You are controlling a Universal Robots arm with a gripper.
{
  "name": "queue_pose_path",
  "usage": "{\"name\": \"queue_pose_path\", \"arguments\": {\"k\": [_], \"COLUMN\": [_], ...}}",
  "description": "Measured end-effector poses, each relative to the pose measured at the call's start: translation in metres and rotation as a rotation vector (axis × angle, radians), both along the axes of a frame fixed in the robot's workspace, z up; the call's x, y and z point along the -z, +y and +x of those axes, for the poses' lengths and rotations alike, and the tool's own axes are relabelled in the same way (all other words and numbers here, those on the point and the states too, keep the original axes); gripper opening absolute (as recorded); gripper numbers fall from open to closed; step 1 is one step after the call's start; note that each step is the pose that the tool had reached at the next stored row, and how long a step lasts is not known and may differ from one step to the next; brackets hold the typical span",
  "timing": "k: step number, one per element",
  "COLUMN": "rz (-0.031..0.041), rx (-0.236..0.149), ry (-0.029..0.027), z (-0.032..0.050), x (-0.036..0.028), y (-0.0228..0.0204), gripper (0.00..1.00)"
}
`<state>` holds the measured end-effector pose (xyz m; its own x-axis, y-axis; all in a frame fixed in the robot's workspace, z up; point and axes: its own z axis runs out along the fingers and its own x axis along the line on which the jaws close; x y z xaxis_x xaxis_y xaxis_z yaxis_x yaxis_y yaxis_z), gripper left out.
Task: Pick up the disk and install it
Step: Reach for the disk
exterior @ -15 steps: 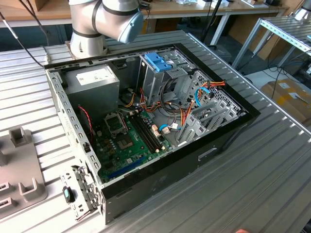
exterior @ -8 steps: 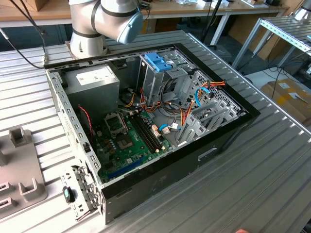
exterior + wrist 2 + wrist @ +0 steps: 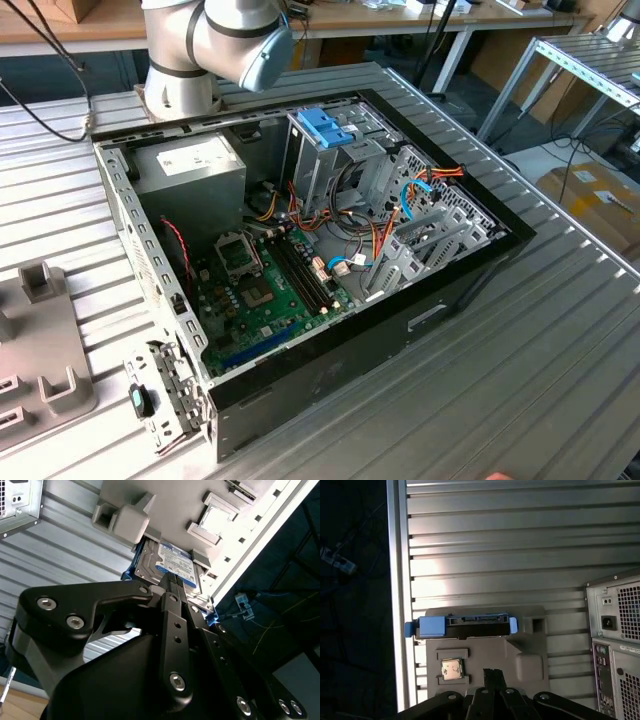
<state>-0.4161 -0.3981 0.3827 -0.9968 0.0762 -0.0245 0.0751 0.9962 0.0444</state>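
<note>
Blue-framed disk (image 3: 462, 626) sits at the grey fixture plate's (image 3: 485, 652) edge on the ribbed aluminium bench (image 3: 495, 555). Its long axis runs roughly across the gripper's (image 3: 172, 582) pressed-together fingers (image 3: 170, 615). An open computer case (image 3: 380, 340) is nearby.

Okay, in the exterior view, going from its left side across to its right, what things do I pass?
grey tray → power supply → blue bracket → orange cables → cardboard box

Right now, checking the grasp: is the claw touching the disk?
Apart. The first wrist view shows bare grey fixture between the claw and the disk.
</note>
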Motion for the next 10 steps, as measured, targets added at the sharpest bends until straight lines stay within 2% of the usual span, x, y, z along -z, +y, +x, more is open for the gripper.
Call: {"name": "queue_pose_path", "arguments": {"k": [2,3,6,10], "rz": [-0.0001,-0.0002,-0.0008,-0.0013], "rx": [0.0,0.0,0.0,0.0], "ry": [0.0001,0.0001,0.0002,0.0], "z": [-0.0003,-0.0006,-0.0023,-0.0115], "x": [0.0003,0.0008,0.0025,0.0051], "y": [0.0035,0.0077,0.0168,0.0228], "gripper": [0.11,0.11,0.11,0.11]}}
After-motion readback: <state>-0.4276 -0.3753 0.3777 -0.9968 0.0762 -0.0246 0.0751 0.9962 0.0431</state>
